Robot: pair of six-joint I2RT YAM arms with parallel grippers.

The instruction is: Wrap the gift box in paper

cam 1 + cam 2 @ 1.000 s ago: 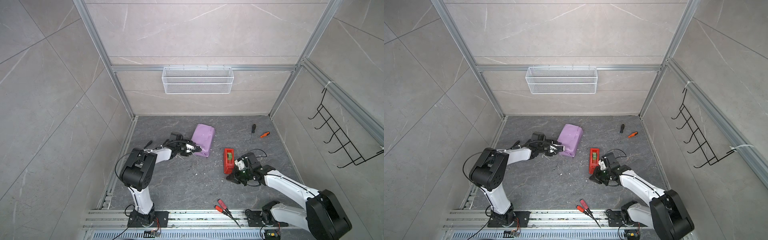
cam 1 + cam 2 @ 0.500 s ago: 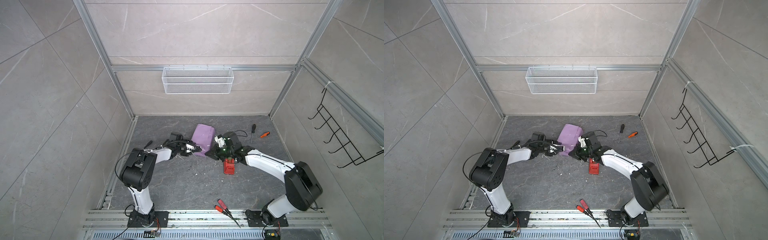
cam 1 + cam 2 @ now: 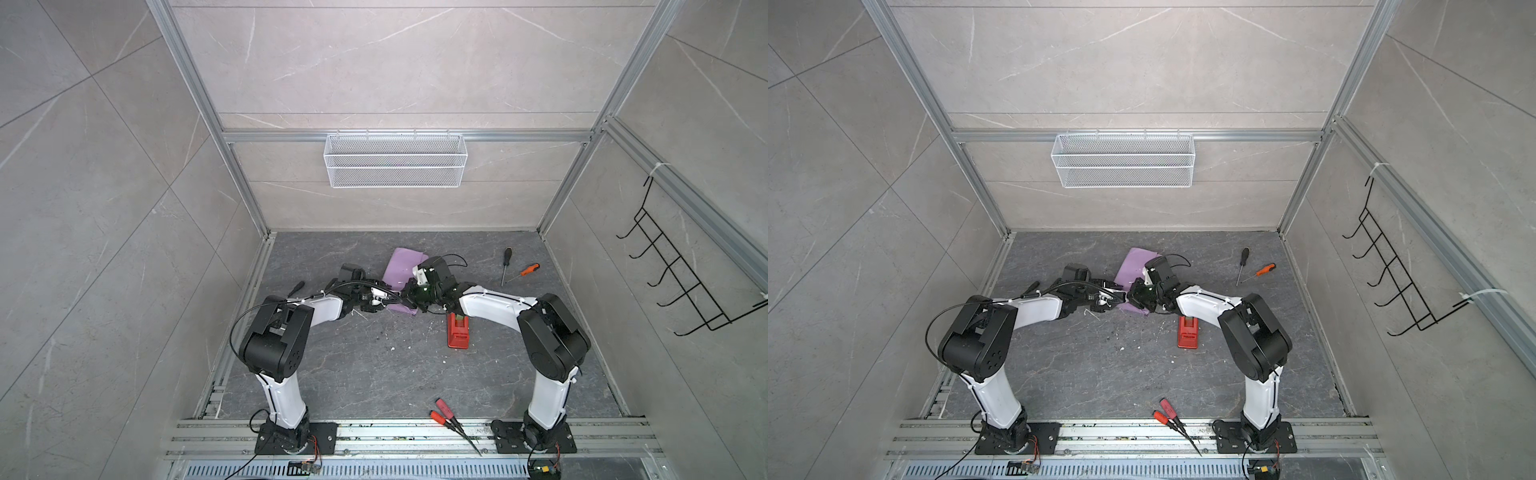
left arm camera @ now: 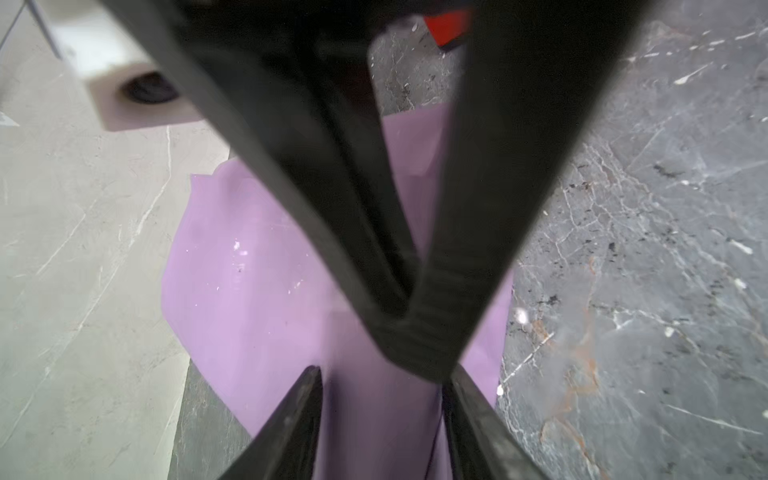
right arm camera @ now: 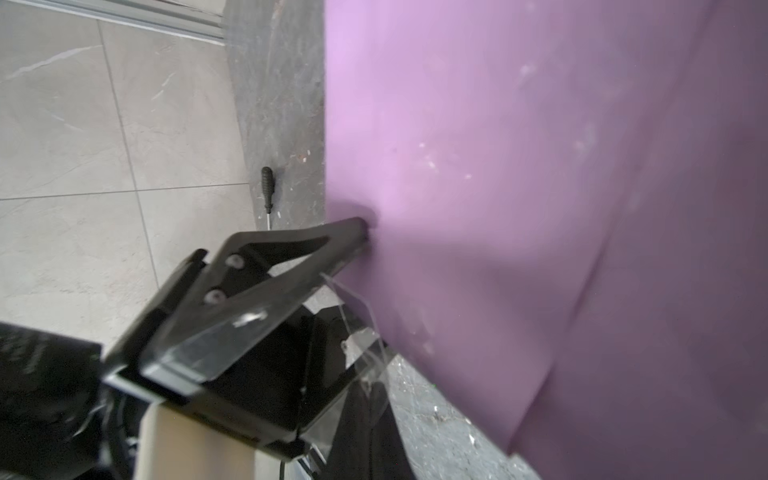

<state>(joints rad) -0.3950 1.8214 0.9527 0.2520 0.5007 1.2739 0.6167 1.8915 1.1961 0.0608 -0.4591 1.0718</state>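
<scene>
1. Lilac paper [image 3: 400,266] lies folded into a blocky bundle on the dark grey marbled table [image 3: 353,374]. In both top views it sits towards the back, at mid-width, between the two arms.
2. Position of the left pincer [image 4: 382,399]: it reaches in from the left to the near end of the bundle.
3. State of the left pincer: partly open, with its fingers set either side of a fold of the paper, which fills the gap between them. It has hold of the paper. In the right wrist view one fingertip [image 5: 353,232] presses a visible dent into the sheet.
4. State of the right pincer [image 4: 419,353]: jaws fully together, with a clear strip seen at their tips. Its tip points at the paper, between the fingertips of the left pincer. Contact with the sheet cannot be confirmed.
5. In a top view the two meet almost tip to tip over the near edge of the bundle.
6. The clear strip [image 5: 365,328] hangs beside the left pincer, close to the paper's edge. Its nature cannot be told.
7. Red tape dispenser [image 3: 457,334] stands near the bundle on its right, apart from it and partly under the right arm.
8. Two screwdrivers lie further right, one black-handled [image 3: 506,266] and one orange-handled [image 3: 525,272]. Red-handled pliers [image 3: 446,411] rest at the front edge.
</scene>
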